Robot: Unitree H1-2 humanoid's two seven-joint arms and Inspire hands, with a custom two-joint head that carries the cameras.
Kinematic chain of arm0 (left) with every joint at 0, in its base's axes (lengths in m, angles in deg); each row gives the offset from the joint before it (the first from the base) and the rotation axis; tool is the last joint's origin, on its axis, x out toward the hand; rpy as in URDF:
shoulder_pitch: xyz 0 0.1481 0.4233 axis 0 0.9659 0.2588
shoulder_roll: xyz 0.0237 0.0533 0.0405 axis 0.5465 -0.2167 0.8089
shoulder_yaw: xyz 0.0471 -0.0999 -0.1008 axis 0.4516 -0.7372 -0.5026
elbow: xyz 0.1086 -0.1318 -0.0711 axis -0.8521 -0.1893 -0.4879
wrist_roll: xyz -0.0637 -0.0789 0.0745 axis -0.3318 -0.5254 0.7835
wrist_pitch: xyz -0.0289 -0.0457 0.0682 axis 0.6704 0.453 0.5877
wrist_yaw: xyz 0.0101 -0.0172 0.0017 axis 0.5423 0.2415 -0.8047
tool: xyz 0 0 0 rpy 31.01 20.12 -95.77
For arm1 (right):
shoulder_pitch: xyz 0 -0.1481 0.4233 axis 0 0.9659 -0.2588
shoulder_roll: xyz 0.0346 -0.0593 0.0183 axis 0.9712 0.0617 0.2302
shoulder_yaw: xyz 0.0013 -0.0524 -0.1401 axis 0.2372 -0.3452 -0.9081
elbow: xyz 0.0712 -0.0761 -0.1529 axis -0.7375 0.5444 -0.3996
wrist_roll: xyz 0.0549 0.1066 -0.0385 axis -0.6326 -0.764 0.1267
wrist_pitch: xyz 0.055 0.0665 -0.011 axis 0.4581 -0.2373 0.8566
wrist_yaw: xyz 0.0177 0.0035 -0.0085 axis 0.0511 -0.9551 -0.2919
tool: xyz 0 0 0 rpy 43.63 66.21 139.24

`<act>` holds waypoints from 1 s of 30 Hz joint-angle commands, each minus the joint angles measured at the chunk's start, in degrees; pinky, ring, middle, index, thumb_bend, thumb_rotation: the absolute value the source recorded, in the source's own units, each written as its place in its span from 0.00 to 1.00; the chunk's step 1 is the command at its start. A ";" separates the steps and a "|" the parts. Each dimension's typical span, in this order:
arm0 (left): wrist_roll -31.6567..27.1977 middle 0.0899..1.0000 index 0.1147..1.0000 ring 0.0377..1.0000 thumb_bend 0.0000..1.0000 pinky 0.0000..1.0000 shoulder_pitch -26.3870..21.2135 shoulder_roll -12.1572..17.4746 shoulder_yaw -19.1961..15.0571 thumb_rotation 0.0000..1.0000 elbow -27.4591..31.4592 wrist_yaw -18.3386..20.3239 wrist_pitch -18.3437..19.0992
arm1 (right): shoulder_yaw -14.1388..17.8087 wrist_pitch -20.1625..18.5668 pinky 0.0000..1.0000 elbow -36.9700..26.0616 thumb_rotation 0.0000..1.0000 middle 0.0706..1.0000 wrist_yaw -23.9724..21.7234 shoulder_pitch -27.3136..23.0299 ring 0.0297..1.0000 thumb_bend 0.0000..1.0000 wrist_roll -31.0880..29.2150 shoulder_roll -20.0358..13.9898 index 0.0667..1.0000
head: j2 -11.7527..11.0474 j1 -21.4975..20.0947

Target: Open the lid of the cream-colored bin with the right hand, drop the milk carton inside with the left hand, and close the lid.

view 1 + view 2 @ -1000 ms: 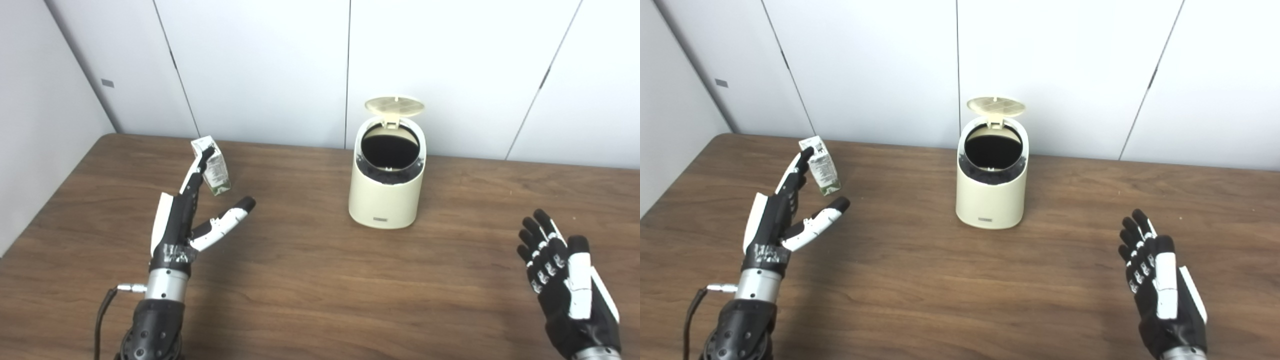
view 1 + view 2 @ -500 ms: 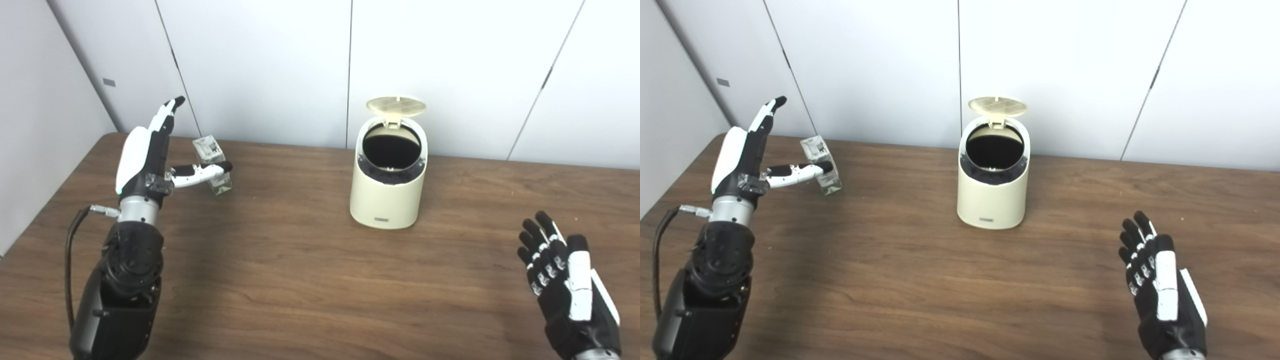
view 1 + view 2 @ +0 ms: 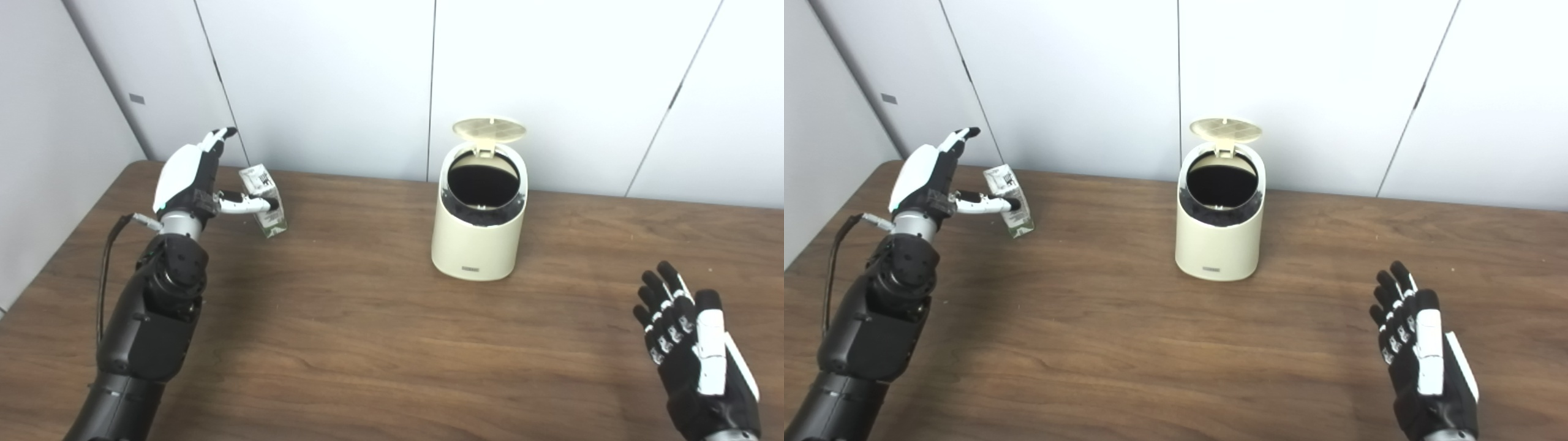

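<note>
Two robot hands show over a dark brown wood-grain surface [image 3: 367, 343]. The left robot hand [image 3: 193, 177] is raised at the far left, its fingers [image 3: 211, 138] spread and pointing up and away, its thumb stretched sideways across the near face of a small white-and-green milk carton [image 3: 264, 202]. The carton stands on the surface, tilted, just beside the hand; whether the thumb tip presses it or merely crosses in front cannot be told, and the other fingers are clear of it, so the hand is wide and grips nothing. The right robot hand [image 3: 1421, 349] hovers low at the near right corner, fingers apart, empty, well apart from everything else.

Between them, toward the far edge, stands the cream-coloured oval plastic bin [image 3: 478, 229], its round ribbed lid [image 3: 489, 128] tipped up on the rear hinge and its dark mouth exposed. Carton and bin are well apart.

Both views give nearly the same scene; the right eye view shows less of the left wall and a little more of the carton's printed top. Behind the surface run plain white wall panels [image 3: 1078, 79] with dark seams. A black cable [image 3: 107, 269] loops beside the left forearm.
</note>
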 commanded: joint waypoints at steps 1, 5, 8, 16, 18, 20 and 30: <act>0.98 0.98 0.96 0.99 0.93 0.87 -3.34 2.79 0.54 0.16 -0.63 0.17 -0.62 | -0.04 1.31 1.00 -1.29 1.00 0.97 -0.42 -0.69 0.99 0.58 -0.55 -0.13 0.99 | 0.01 0.13; 0.68 0.95 0.94 0.96 0.93 0.85 -4.85 3.42 1.69 0.16 -2.47 1.97 1.62 | -0.28 1.18 1.00 -1.12 1.00 0.97 -0.56 -0.64 0.99 0.59 -0.42 -0.36 1.00 | -0.06 0.10; -0.15 0.92 0.91 0.92 0.92 0.80 -5.67 3.61 1.86 0.15 -3.63 2.93 1.59 | -0.22 0.84 1.00 -1.16 1.00 0.97 -0.14 -0.67 0.99 0.58 -0.46 -0.06 1.00 | -0.06 0.08; -2.32 0.84 0.87 0.83 0.88 0.75 -6.98 3.78 1.98 0.13 -4.52 5.39 2.43 | -0.37 1.45 1.00 -0.80 1.00 0.97 -0.44 -0.60 0.99 0.59 -0.37 -0.27 1.00 | 0.21 -0.03; -2.06 0.81 0.84 0.80 0.88 0.72 -7.07 3.90 2.30 0.13 -4.74 5.14 2.25 | -0.40 1.29 1.00 -0.82 1.00 0.97 -0.34 -0.56 0.99 0.60 -0.35 -0.17 1.00 | 0.32 -0.09; -2.44 0.78 0.79 0.76 0.86 0.66 -7.09 3.92 2.23 0.12 -5.04 4.89 1.62 | -0.52 1.60 1.00 -0.64 1.00 0.97 -0.60 -0.40 0.99 0.60 -0.41 -0.26 1.00 | 0.37 -0.15; -4.55 0.67 0.68 0.64 0.76 0.57 -7.03 3.48 1.01 0.00 -5.94 3.39 -0.80 | -0.85 3.40 1.00 0.47 1.00 0.97 -3.10 -0.08 0.98 0.61 -1.19 -1.36 1.00 | 0.38 -0.44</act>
